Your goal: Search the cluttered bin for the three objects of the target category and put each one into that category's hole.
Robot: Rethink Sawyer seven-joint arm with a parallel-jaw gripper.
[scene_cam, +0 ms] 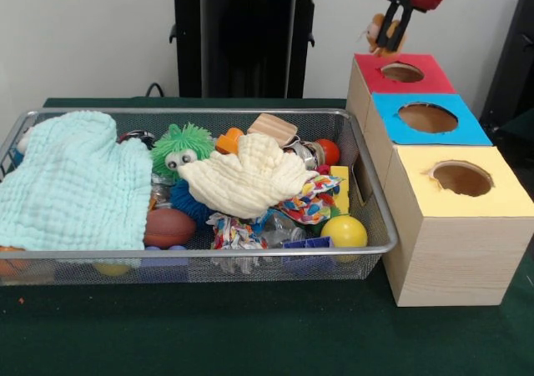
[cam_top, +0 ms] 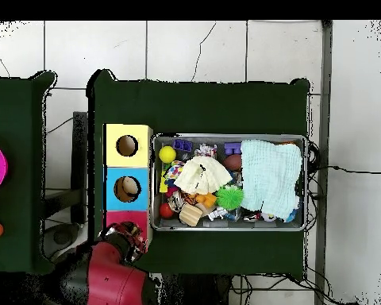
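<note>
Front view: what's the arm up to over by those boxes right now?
The gripper hangs just above the red-surrounded hole, shut on a small orange plush toy, apparently about to drop it in. The wire bin beside the boxes remains full of clutter: a pale green cloth, a cream cloth, balls and rope toys. The overhead view shows something pale inside the blue-surrounded hole.

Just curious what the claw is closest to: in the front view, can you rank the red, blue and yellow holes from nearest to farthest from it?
Measured from the gripper, which holds something small and orange:
1. Red hole, right below it, at the far end of the row.
2. Blue hole, in the middle.
3. Yellow hole, nearest the camera.
</note>
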